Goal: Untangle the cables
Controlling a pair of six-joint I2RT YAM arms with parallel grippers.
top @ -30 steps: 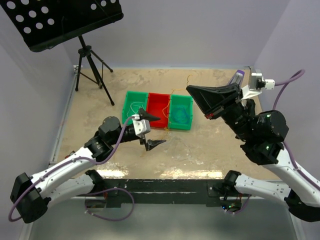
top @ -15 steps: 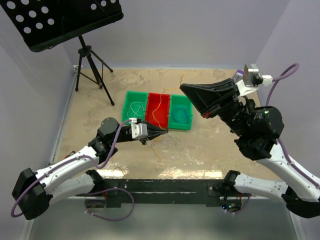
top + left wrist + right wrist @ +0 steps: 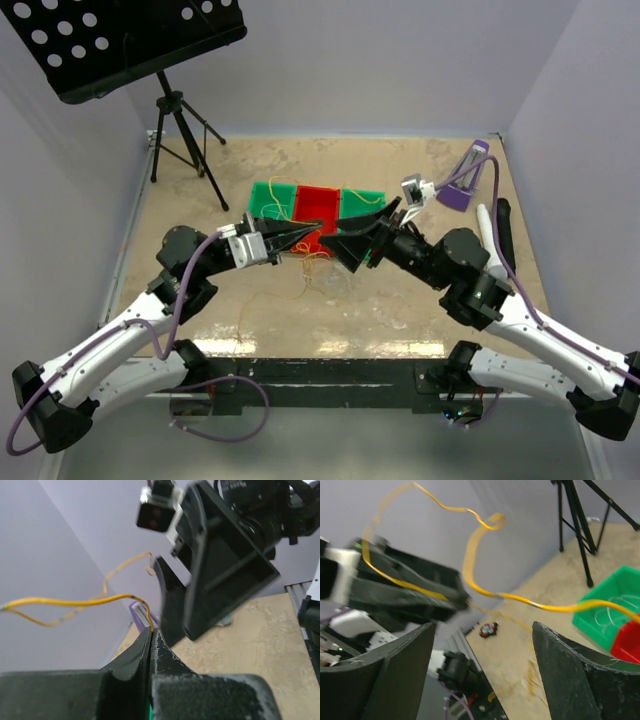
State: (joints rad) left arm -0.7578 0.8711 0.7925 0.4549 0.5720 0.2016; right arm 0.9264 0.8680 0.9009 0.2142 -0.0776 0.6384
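Above the middle of the bench (image 3: 430, 295), just in front of the row of bins (image 3: 270, 196), the left gripper (image 3: 303, 236) is clamped on the yellow cable (image 3: 75, 601), whose slack trails down to the bench. The right gripper (image 3: 350, 246) faces it with its jaws wide apart, the cable crossing beyond them unheld. A white cable (image 3: 612, 611) lies in a green bin, so the sorting looks partly done, with the yellow one not yet stowed.

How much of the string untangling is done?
Partly done, it seems: a white cable already lies in the green bin. In hand: the left end effector pinches the yellow cable, and the open right end effector is close beside it. Left to do: the rest of that cable lies bunched on the table.
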